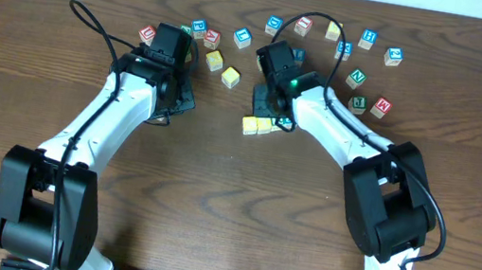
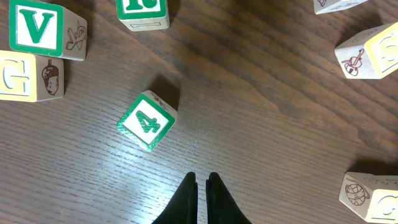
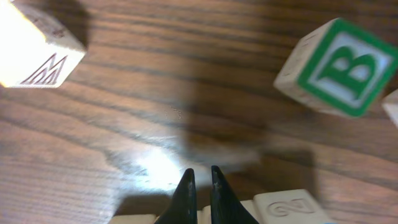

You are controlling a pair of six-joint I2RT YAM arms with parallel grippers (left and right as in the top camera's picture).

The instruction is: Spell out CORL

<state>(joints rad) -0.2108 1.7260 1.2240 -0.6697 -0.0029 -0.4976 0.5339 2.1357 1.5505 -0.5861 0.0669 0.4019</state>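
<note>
Here: V block, B block

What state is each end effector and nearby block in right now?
Left end effector: shut, empty.
Right end effector: shut, empty.
Green-faced wooden cube marked 4: lying flat, not held.
Green-faced wooden cube marked B: lying flat, not held.
Pair of pale yellow wooden cubes: side by side, touching.

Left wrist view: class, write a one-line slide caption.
Shut left claw over wooden table, green 4 block ahead, green V block upper left.
</note>
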